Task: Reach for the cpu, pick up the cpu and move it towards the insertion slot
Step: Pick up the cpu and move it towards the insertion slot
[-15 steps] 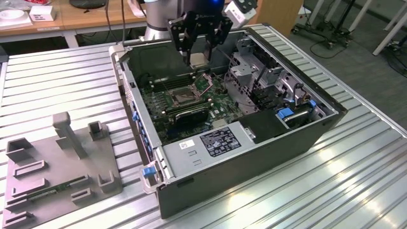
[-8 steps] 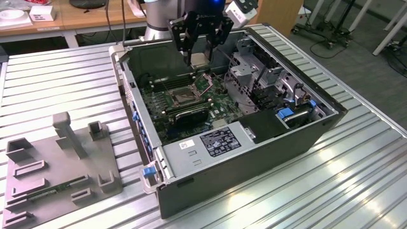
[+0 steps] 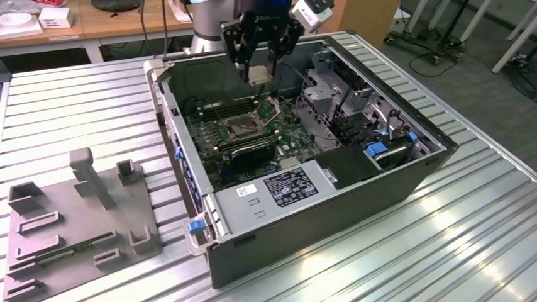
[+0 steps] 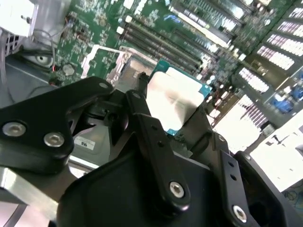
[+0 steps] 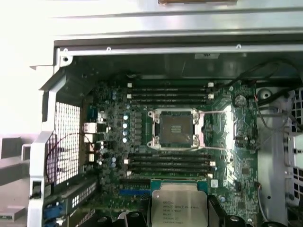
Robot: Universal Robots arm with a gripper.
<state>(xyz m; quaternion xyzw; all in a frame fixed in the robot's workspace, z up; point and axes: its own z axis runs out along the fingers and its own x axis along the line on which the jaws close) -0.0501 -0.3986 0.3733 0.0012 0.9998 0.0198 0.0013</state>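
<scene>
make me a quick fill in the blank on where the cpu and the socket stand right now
1. The hand is shut on the ____.
2. The cpu hangs above the open computer ____.
3. The insertion slot on the green motherboard is ____, with no chip in it.
4. Long black memory slots run on ____ sides of the insertion slot.

Missing words: cpu; case; empty; both

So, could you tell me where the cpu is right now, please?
The cpu is held in the gripper above the open computer case, over the green board, short of the insertion slot.
</scene>
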